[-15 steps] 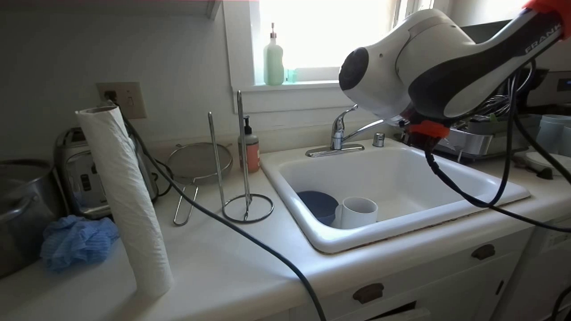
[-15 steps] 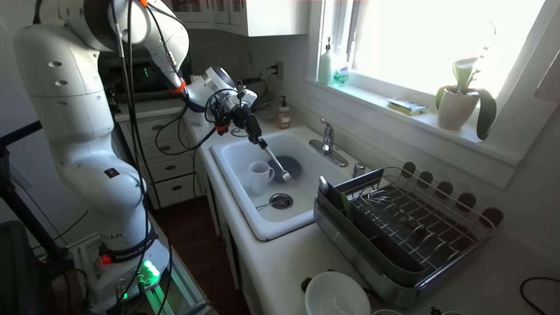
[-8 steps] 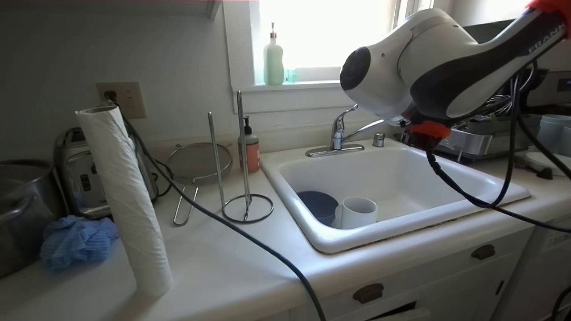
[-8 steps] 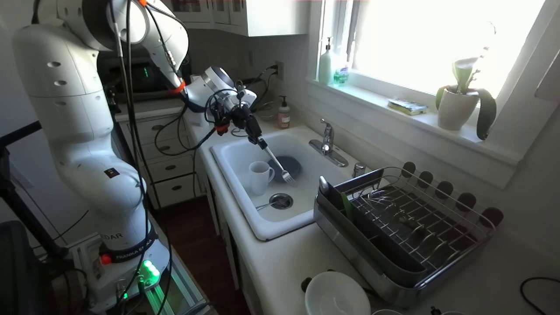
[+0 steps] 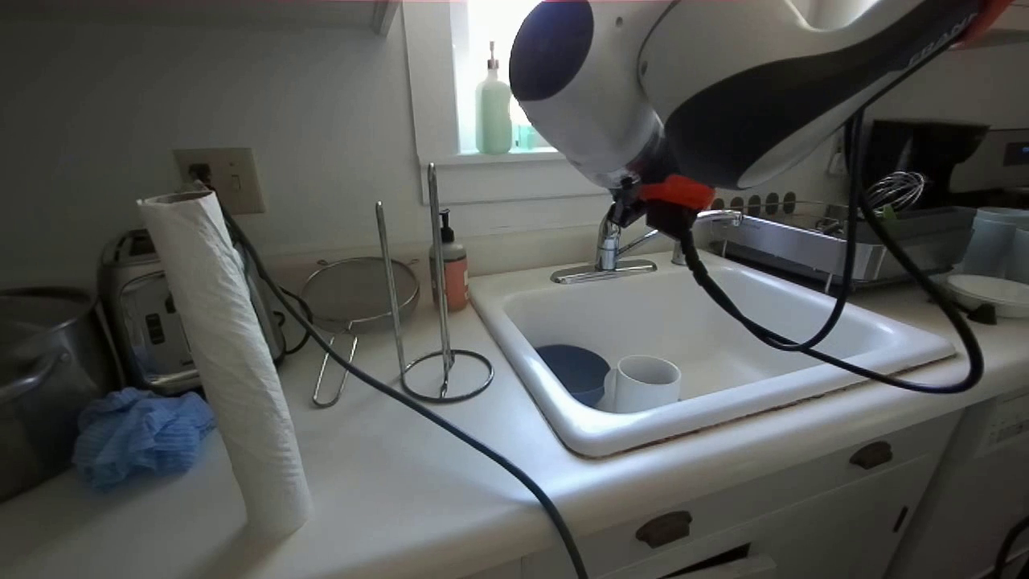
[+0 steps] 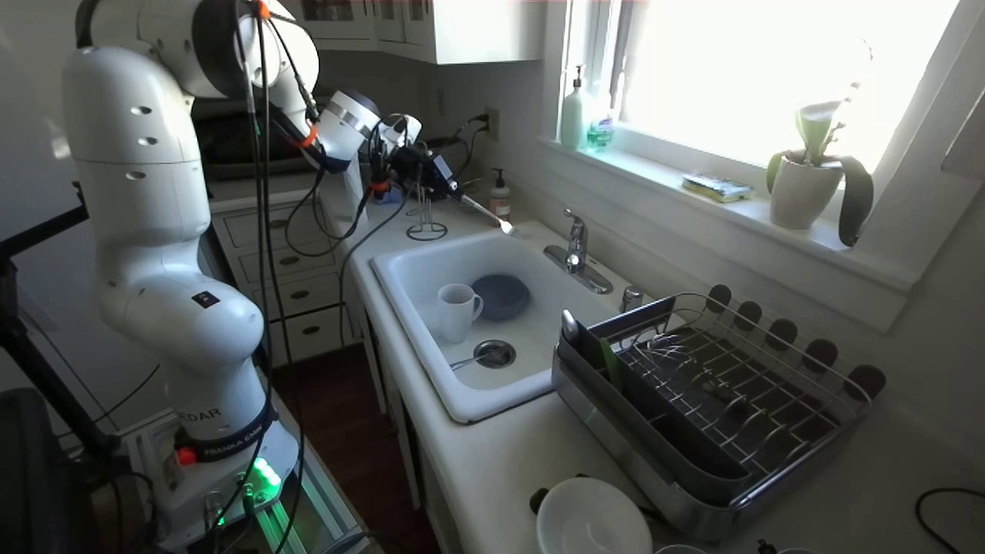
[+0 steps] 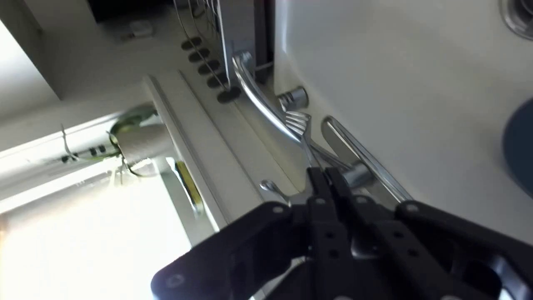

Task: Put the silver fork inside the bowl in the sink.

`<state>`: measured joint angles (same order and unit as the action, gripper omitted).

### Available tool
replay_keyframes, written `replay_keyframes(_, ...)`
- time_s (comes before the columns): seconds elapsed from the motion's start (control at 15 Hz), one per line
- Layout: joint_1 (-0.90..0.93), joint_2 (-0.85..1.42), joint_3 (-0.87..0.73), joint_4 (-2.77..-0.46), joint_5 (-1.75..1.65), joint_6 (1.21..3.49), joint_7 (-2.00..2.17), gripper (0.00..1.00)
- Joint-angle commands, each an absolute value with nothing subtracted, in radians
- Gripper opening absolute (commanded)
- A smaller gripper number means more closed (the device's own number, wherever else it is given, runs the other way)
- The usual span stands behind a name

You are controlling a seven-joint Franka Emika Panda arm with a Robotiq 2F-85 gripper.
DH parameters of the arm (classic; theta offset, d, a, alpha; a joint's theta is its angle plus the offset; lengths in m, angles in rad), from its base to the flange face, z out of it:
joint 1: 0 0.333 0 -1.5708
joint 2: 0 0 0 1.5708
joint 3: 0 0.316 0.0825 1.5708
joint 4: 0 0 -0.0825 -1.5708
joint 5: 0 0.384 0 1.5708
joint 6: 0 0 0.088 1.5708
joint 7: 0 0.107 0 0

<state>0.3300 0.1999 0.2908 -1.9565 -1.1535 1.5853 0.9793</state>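
- The silver fork hangs in the air, prongs outward, clamped in the gripper.
- The blue bowl sits lower, in the sink; best to bring the fork over it, tip the prongs down and lower before release.
- The robot base reads "FRANKA"; the soap bottle label is blurred.

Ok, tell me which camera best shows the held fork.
The wrist view: the fork is large, its pronged end clear. In an exterior view it's small, jutting from the gripper; elsewhere I can't make it out.
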Motion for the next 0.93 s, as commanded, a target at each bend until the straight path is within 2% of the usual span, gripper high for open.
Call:
replay_keyframes(0.0,0.371,0.302,0.319,-1.832,-1.190,1.654,0.869,0.01)
replay_keyframes(0.87,0.394,0.596,0.234,-1.699,-1.270,1.932,0.982,0.01)
